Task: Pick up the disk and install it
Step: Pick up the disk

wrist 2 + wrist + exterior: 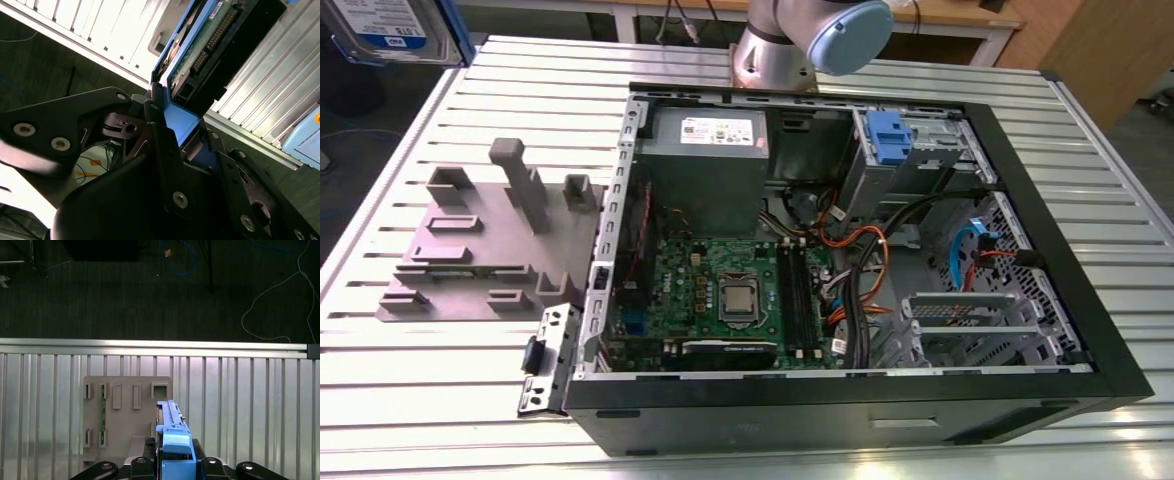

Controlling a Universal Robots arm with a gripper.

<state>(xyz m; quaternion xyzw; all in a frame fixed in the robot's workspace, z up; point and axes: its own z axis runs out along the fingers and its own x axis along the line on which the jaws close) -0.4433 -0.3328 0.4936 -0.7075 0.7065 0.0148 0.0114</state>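
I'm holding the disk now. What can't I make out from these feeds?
1. Part of the disk: cut off by the exterior view's top-left corner.
2. Its lower end: covered by the fingers in the second wrist view.
3. Grip contact: hidden behind the blue carrier tab in the first wrist view.

Arm point(817, 40): silver link w/ blue-capped joint, upper middle of exterior view. Gripper point(176, 461): black linkage fingers point(162, 155), one each side, jaws clamped on blue end of the disk point(207, 52), seen in both wrist views.
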